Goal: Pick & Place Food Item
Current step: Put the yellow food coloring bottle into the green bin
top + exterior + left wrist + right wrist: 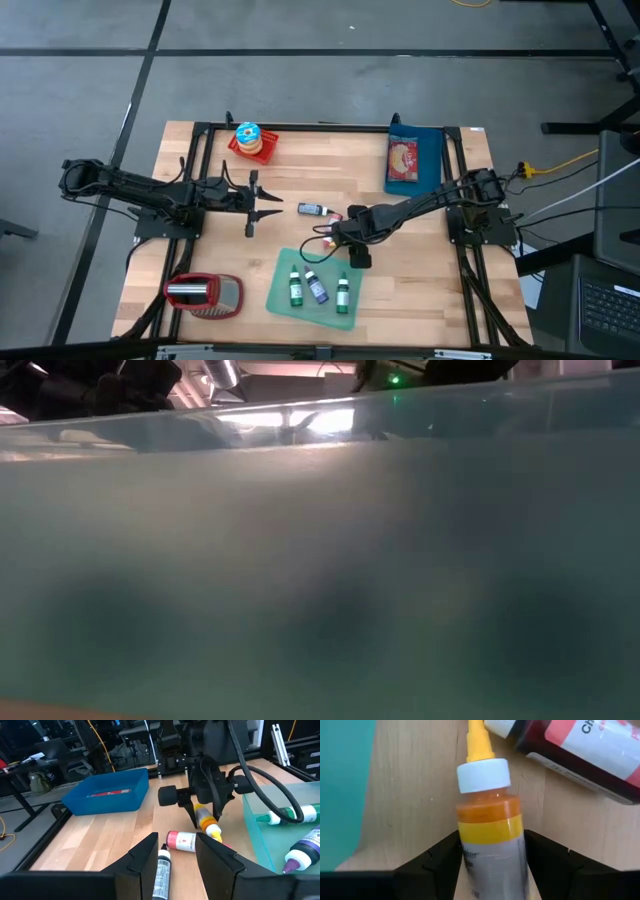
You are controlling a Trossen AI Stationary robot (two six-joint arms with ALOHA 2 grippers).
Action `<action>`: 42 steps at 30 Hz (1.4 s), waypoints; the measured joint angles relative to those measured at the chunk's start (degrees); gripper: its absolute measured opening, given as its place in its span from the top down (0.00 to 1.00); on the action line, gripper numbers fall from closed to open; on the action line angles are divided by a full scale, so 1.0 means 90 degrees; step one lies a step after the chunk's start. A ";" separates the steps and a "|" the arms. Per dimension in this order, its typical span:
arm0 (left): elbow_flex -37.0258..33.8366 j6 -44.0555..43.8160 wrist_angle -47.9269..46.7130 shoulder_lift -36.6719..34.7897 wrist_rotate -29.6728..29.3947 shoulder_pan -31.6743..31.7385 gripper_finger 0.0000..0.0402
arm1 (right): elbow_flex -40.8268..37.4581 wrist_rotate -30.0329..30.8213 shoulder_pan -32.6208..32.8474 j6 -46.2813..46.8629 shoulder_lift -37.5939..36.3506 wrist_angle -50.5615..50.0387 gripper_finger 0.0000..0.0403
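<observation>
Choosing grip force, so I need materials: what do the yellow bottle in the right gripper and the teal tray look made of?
Yellow bottle: looks like soft, translucent plastic, since the orange liquid shows through; glossy white cap, yellow nozzle, paper-like label. It sits between the right gripper's fingers.
Teal tray: probably rigid, semi-clear plastic, with a smooth sheen and see-through wall.

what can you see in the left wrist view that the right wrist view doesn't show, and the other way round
Only the left wrist view shows the blue bin, a green-capped and a purple bottle in the green tray, a black bottle between the open left gripper fingers, and the whole right gripper. Only the right wrist view shows the yellow bottle close up, its label between the fingers. Both show the yellow bottle, the red bottle and the wooden table.
</observation>
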 joint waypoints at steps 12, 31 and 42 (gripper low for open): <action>0.0000 0.0041 -0.0020 0.0000 -0.0014 0.0000 0.69 | -0.0035 0.0242 -0.0165 0.0553 -0.0212 -0.0094 0.77; 0.0000 0.0002 -0.0020 0.0000 0.0007 -0.0001 0.69 | 0.1753 0.0562 -0.0102 0.1676 -0.0234 -0.1792 0.79; 0.0000 -0.0007 -0.0021 0.0000 0.0010 -0.0002 0.69 | 0.3827 0.1614 0.0639 0.3600 -0.0254 -0.1137 0.79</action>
